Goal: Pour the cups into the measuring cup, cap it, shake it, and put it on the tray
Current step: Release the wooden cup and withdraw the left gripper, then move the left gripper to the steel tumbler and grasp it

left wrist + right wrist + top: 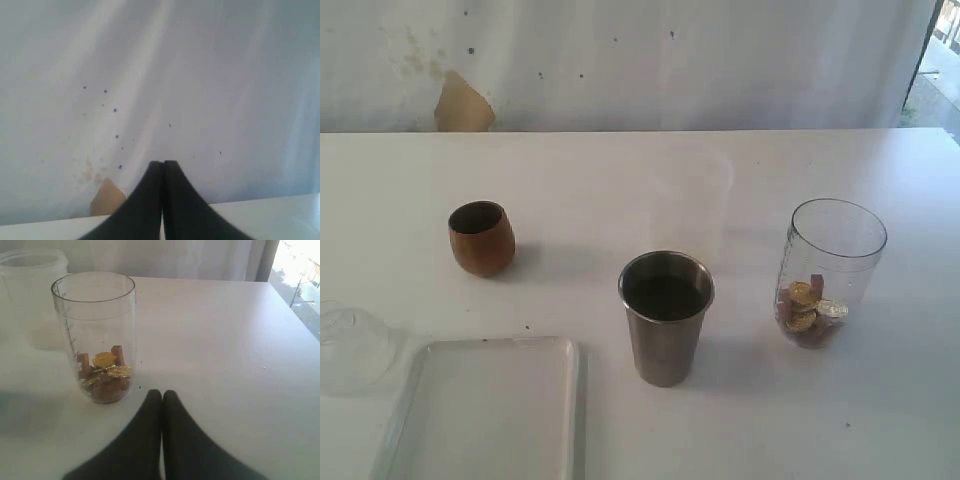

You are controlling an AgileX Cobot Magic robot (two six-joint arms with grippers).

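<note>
Both claws are closed tip to tip, holding nothing. Left claw (162, 167) looks at the backdrop (200, 75), away from the cups. Right claw (161, 396) sits low near the measuring cup (95, 335), placed, I judge, to take it. That cup stands upright on the worktop (880, 420), right side, with coins (107, 365) and brown pieces in its base. Steel tumbler (665, 318) centre, wooden cup (481, 238) left, tray (490, 420) front-left with domed lid (350, 345) beside it. Frosted beaker (32, 295) stands behind the steel tumbler. I see nothing blocking the right claw's approach.

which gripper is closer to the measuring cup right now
Right. The right gripper points nearly level, out over the table to the right of the measuring cup. The left gripper faces the back wall, with the cup nowhere in its view.
</note>
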